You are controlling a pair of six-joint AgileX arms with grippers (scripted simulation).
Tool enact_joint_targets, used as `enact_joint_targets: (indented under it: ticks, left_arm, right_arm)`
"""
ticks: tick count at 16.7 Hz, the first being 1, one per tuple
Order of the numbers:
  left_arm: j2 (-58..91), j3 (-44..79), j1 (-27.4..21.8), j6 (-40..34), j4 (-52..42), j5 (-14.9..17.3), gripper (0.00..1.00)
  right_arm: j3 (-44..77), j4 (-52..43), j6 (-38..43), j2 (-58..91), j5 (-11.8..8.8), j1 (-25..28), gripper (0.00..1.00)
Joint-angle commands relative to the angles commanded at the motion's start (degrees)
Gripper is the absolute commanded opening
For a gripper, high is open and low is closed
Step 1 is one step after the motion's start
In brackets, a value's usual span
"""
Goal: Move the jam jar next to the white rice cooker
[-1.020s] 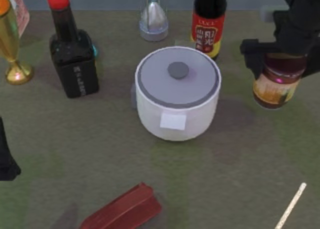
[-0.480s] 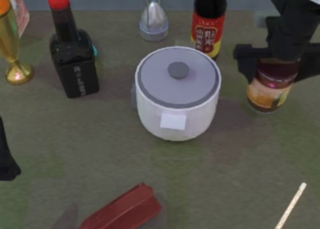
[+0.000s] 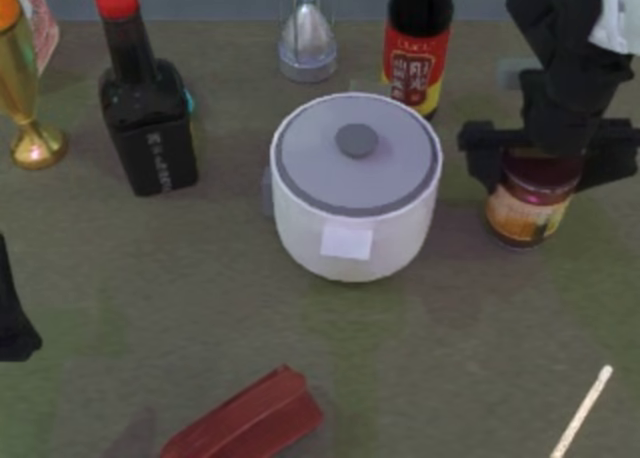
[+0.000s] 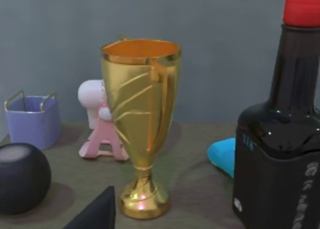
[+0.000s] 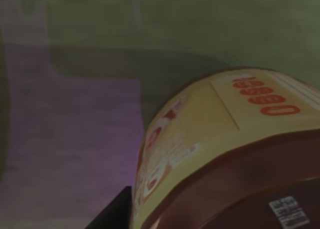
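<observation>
Small squat glass jam jar [image 3: 527, 204], dark maroon lid, tan-orange label: stands upright on the desk [image 3: 470, 318] at right of centre in the top view, just beside the large white cylindrical rice cooker [image 3: 355, 186], a narrow strip of desk between them. Right gripper [image 3: 548, 150] sits directly over the jar's lid, arm descending from the upper right corner, jaws closed on the jam jar at lid level. Right wrist view: label fills the frame, close. Tall dark bottle with red-yellow label [image 3: 418, 44] stands near, above-left of the jar. Open desk below and right of the jar. Left arm parked at the left edge, jaws: cannot tell.
</observation>
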Motion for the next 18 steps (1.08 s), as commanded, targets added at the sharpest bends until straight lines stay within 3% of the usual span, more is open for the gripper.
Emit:
enact_joint_targets:
  ticks: [2,15,18]
  left_arm:
    - [0.00,0.00,0.00,0.00,0.00,0.00,1.00]
    - [0.00,0.00,0.00,0.00,0.00,0.00,1.00]
    - [0.00,0.00,0.00,0.00,0.00,0.00,1.00]
  right_arm:
    - [0.00,0.00,0.00,0.00,0.00,0.00,0.00]
    - [0.00,0.00,0.00,0.00,0.00,0.00,0.98]
    - [0.00,0.00,0.00,0.00,0.00,0.00,1.00]
